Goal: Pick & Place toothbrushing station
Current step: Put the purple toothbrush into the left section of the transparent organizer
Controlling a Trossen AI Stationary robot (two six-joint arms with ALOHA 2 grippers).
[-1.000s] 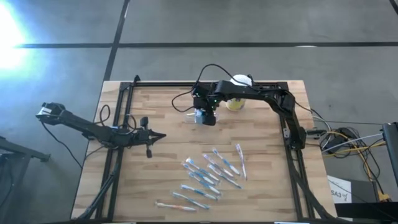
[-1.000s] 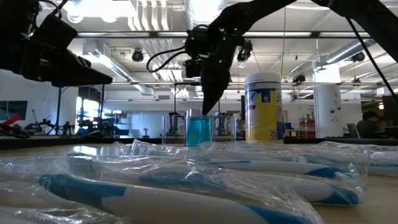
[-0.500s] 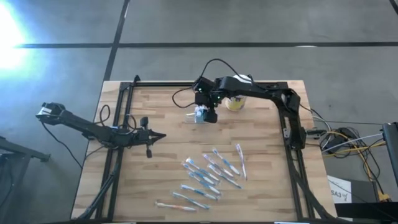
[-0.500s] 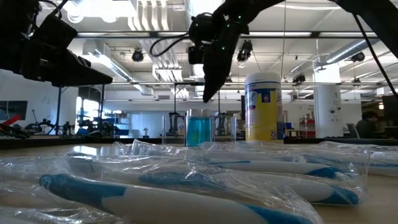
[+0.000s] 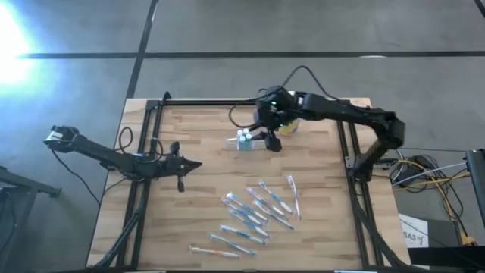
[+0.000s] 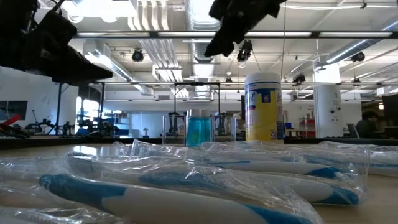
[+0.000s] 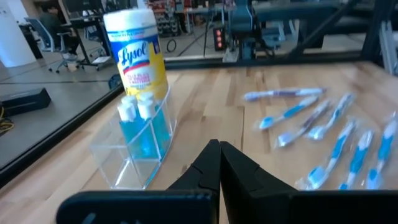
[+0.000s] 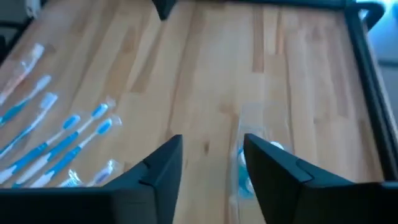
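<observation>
Toothbrushing station (image 5: 241,142) is sitting on the wooden table (image 5: 204,197), toward the far middle of it, just beside the white canister with the yellow label (image 7: 135,48). It's a low clear plastic holder with dividers, and four blue bottles with white caps (image 7: 142,127) stand upright in one of its compartments, the middle one from what the left wrist view shows. The other compartments look like bare plastic.

Right hand (image 5: 271,142) is up off the table, just to the side of the holder and in front of the canister. Its two dark fingers (image 8: 158,168) stand apart with a clear gap between them, nothing in there, and the holder shows through that gap below. In the low view that arm hangs high above the canister top, well clear of everything.

Left hand (image 5: 193,166) is parked out over the left side of the table, well apart from the holder, fingers pressed together with nothing in them.

Closer to the front of the table there's a loose scatter of wrapped toothbrushes (image 5: 254,212), mostly blue and white, lying flat in their plastic sleeves.
</observation>
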